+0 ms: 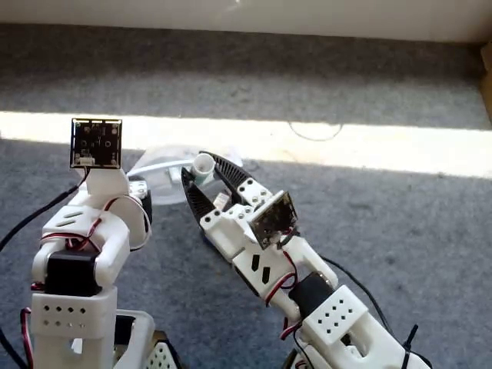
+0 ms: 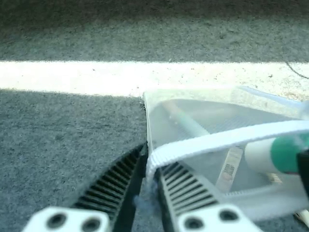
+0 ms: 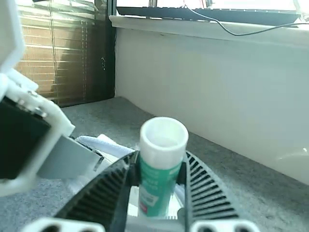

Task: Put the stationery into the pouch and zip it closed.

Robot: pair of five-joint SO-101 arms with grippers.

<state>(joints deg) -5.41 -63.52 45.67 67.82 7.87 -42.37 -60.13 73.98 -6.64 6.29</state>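
- Pouch [image 2: 203, 111]: translucent white mesh with a white woven edge band. It lies on the grey carpeted counter [image 1: 400, 231], just beyond the left arm and partly in a strip of sunlight. Its mouth stands open.
- Left tool [image 2: 147, 162]: black ribbed jaws clenched on the pouch's edge band at the near-left corner of the mouth, holding that edge up.
- Glue stick [image 3: 161, 145]: short cylinder with a green body and an open white end. It is gripped around the body by the right tool [image 3: 160, 159], and the white end projects beyond the jaws.
- Position: in the high view the glue stick [image 1: 203, 164] sits at the right edge of the pouch [image 1: 157, 165]. In the left wrist view it is at the open mouth; whether it has crossed the band cannot be told.
- Contents: a slender pale rod [image 2: 186, 123] shows through the mesh and is judged to be already inside.
- Progress: filling is partly done. Releasing the glue stick inside and closing the zip are outstanding.
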